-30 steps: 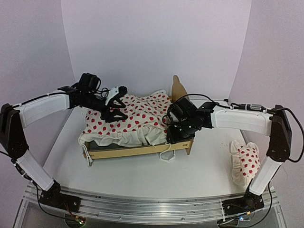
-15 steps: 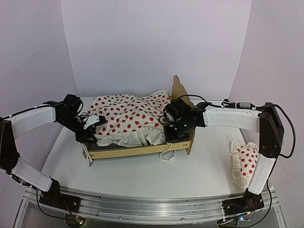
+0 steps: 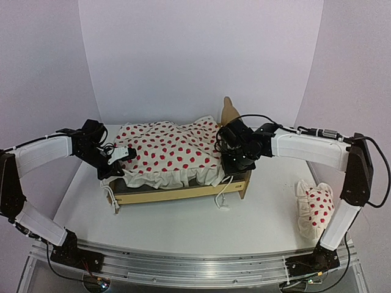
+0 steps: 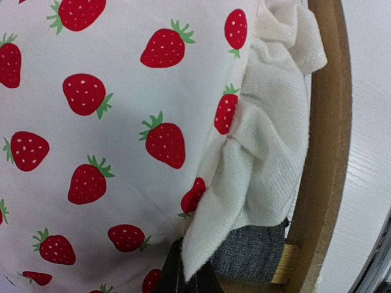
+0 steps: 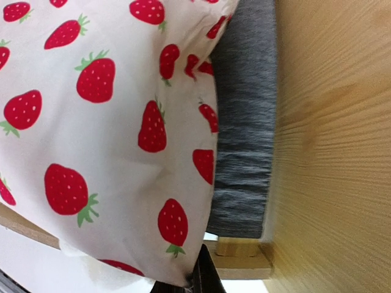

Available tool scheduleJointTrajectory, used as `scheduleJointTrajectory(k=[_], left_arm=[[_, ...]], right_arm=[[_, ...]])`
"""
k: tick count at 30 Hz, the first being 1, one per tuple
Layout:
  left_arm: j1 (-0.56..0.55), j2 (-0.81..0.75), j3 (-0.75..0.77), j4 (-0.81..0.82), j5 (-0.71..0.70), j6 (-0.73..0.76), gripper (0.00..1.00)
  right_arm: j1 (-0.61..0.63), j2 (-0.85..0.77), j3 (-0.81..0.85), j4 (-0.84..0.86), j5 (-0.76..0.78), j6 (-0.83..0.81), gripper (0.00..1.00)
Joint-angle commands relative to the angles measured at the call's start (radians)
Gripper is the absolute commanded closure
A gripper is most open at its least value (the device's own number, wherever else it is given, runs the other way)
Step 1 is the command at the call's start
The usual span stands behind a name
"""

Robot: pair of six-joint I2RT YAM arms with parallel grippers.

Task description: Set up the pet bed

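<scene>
The pet bed [image 3: 177, 193], light plywood with a wavy headboard [image 3: 230, 114] on the right, stands mid-table. A white strawberry-print duvet [image 3: 171, 149] lies over it. At the foot end, my left gripper [image 3: 112, 170] is shut on the duvet's white ruffle [image 4: 256, 177]; its dark fingertips [image 4: 165, 281] show beside the grey fabric base [image 4: 253, 256] and the footboard [image 4: 324, 152]. My right gripper [image 3: 235, 166] is shut on the duvet's corner [image 5: 122, 183] at the head end, next to the grey base [image 5: 241, 146] and headboard [image 5: 333, 140].
A small strawberry-print pillow [image 3: 314, 209] lies on the table at the right, beside the right arm's base. A white cord [image 3: 222, 194] hangs from the bed's front rail onto the table. White walls close in the back and both sides.
The left gripper came down from above the duvet to the foot end and shut on the ruffle. The right gripper shut on the head-end corner. The duvet now lies flatter and more spread.
</scene>
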Motion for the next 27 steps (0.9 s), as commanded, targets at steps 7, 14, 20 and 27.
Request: scheduleJointTrajectory(k=[7,14,20,27], left_arm=[[0.022,-0.061,0.136,-0.2,0.252,0.01,1.0],[0.023,-0.063,0.113,-0.329,0.338,0.143,1.0],[0.018,-0.061,0.056,-0.315,0.362,0.169,1.0],[0.009,-0.049,0.012,-0.31,0.359,0.195,0.8]], right_arm=[[-0.036,-0.121,0.089,-0.179,0.177,0.003,1.0],[-0.047,-0.119,0.084,-0.179,0.159,0.009,1.0],[-0.049,-0.101,0.047,-0.197,0.152,0.035,1.0],[-0.049,-0.084,0.031,-0.231,0.073,0.048,0.74]])
